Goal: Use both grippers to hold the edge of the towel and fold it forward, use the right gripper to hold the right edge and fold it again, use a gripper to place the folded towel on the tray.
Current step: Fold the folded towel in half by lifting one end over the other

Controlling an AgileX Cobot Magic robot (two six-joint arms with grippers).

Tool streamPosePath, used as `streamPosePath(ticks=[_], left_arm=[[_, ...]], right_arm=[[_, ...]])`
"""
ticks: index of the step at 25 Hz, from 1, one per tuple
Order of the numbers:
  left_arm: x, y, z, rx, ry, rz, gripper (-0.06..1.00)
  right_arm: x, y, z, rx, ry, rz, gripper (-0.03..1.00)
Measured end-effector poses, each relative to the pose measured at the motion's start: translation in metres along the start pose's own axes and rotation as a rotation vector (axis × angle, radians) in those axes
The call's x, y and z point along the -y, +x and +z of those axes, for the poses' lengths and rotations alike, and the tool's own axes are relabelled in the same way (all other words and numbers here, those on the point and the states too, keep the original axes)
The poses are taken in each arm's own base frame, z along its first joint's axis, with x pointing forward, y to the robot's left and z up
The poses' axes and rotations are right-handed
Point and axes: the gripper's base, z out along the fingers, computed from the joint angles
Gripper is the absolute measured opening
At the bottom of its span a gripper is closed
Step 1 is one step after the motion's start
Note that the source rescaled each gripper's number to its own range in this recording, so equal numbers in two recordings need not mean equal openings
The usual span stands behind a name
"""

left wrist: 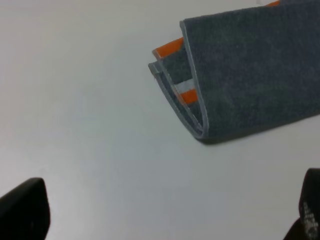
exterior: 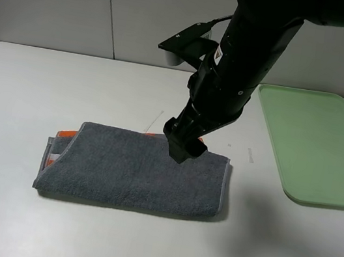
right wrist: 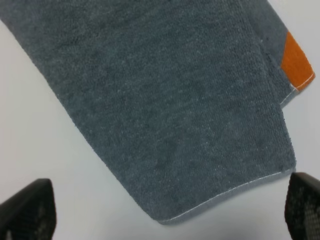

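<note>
The dark grey towel [exterior: 135, 170] lies folded on the white table, left of centre, with its orange-and-white band peeking out at the left end and along the far side. Its pale hem [exterior: 222, 188] runs down the right end. My right gripper [exterior: 184, 147] hangs over the towel's far right part, open and holding nothing. In the right wrist view the towel [right wrist: 165, 105] fills the frame between the spread fingers of the right gripper [right wrist: 165, 212]. My left gripper [left wrist: 165, 215] is open above bare table, a short way off the towel's layered left end [left wrist: 240, 70]. The pale green tray [exterior: 315, 142] lies empty at the right.
The black right arm [exterior: 251, 49] reaches down from the top of the exterior view and hides part of the table behind the towel. A white wall stands at the back. Bare white table surrounds the towel.
</note>
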Motion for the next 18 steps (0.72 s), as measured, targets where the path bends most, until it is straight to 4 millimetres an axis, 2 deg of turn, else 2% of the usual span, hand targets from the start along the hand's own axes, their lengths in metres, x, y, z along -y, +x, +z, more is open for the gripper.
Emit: streamPosePath(ticks=[8, 18], left_arm=[[-0.0006, -0.0001, -0.0001, 0.002, -0.013, -0.002, 1.00], [-0.0028, 0.0014, -0.0024, 0.003, -0.195, -0.118, 1.00]], right_arm=[[0.0000, 0.0000, 0.0000, 0.000, 0.000, 0.053, 1.00], [0.0000, 0.0000, 0.0000, 0.000, 0.000, 0.257, 1.00]])
